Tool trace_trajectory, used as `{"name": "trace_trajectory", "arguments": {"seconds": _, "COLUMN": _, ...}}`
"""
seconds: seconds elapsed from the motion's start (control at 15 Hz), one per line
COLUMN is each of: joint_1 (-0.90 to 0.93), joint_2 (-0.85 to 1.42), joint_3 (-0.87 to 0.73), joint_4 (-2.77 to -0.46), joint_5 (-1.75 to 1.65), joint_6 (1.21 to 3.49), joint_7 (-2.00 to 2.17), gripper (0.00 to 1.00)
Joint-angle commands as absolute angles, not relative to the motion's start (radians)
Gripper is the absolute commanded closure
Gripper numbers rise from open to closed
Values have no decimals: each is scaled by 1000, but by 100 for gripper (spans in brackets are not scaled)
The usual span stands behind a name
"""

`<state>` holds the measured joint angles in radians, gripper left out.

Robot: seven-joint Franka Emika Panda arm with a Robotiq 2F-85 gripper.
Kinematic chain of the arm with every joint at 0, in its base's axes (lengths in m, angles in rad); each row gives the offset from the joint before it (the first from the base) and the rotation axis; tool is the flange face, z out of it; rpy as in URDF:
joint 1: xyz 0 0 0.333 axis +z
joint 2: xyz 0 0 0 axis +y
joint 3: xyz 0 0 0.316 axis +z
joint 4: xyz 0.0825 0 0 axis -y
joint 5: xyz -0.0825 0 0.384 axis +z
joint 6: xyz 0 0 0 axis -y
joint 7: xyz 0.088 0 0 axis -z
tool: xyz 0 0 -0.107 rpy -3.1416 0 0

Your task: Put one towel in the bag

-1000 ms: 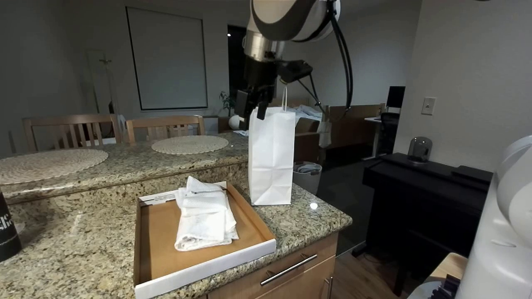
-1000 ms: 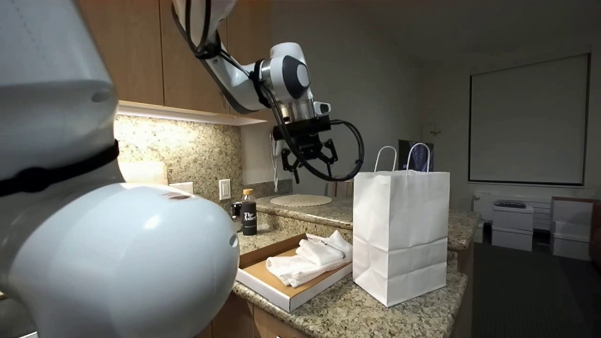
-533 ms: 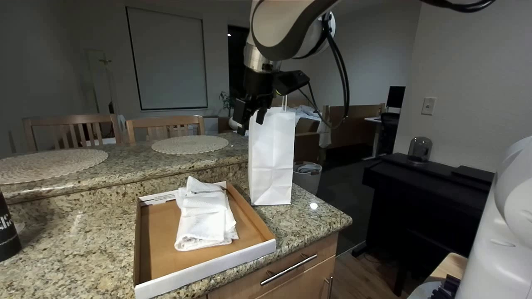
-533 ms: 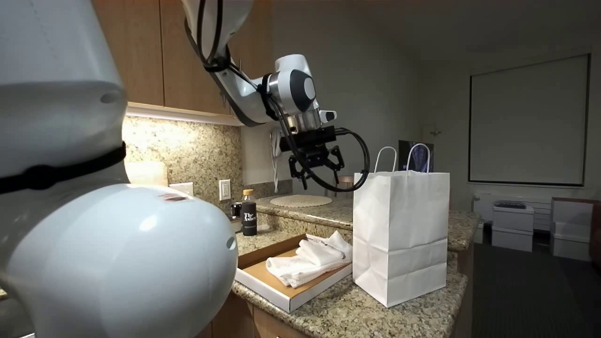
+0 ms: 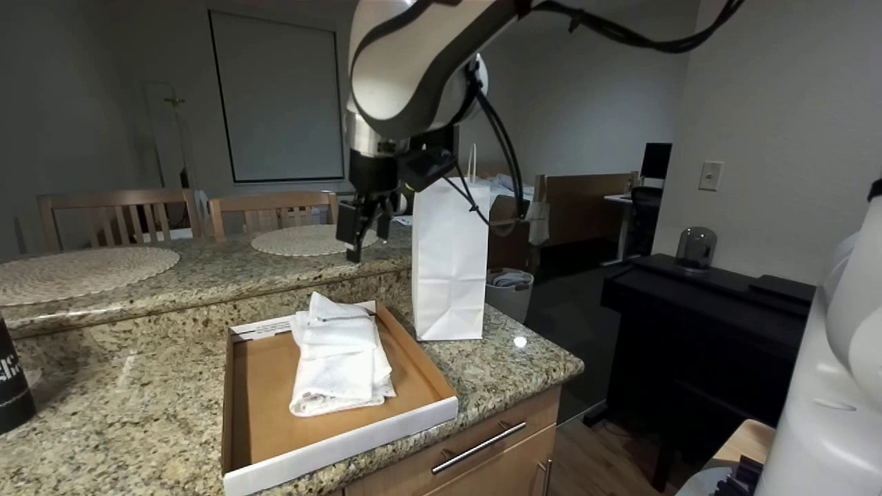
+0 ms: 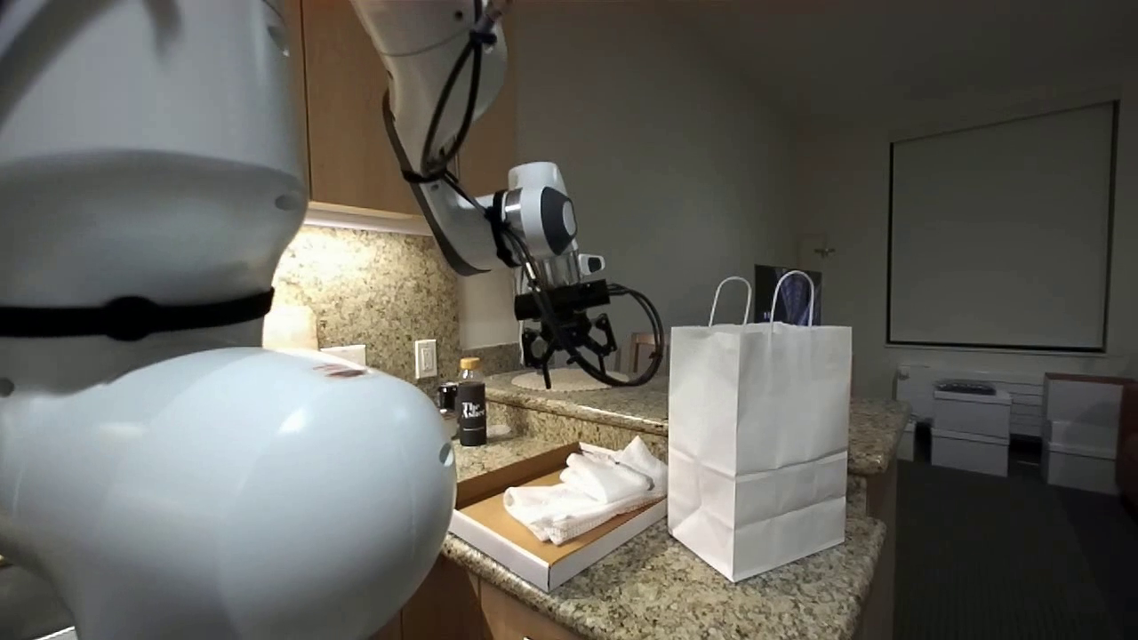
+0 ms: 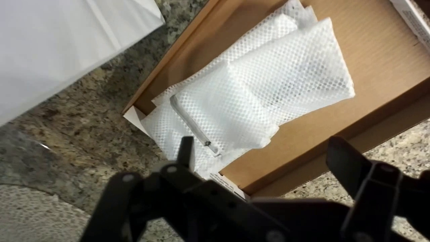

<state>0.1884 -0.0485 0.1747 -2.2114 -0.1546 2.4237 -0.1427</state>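
Observation:
A folded white mesh cloth with a grey zipper, the towel (image 5: 337, 362), lies in a shallow cardboard tray (image 5: 262, 406). The towel also shows in an exterior view (image 6: 587, 489) and the wrist view (image 7: 248, 84). A white paper bag (image 5: 451, 269) with upright handles stands beside the tray; it also shows in an exterior view (image 6: 756, 436) and at the wrist view's upper left (image 7: 60, 50). Its inside is hidden. My gripper (image 5: 368, 246) is open and empty, above and behind the tray, apart from towel and bag. In the wrist view the fingers (image 7: 260, 148) are wide apart.
A raised granite ledge (image 5: 207, 289) with round woven placemats (image 5: 315, 240) runs behind the tray. A dark bottle (image 6: 471, 409) stands on the counter beyond the tray. The counter's edge (image 5: 551, 365) is just past the bag.
My gripper has moved down and away from beside the bag's top, towards the tray, and stays open. The towel, tray and bag have not moved.

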Motion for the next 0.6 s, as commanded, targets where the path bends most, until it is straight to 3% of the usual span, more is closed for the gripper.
{"name": "trace_trajectory", "arguments": {"seconds": 0.0, "joint_1": 198, "joint_2": 150, "joint_3": 194, "joint_4": -2035, "joint_5": -190, "joint_6": 2354, "joint_7": -163, "gripper": 0}}
{"name": "trace_trajectory", "arguments": {"seconds": 0.53, "joint_1": 267, "joint_2": 478, "joint_3": 168, "joint_4": -1783, "joint_5": -302, "joint_6": 2269, "joint_7": -149, "gripper": 0}}
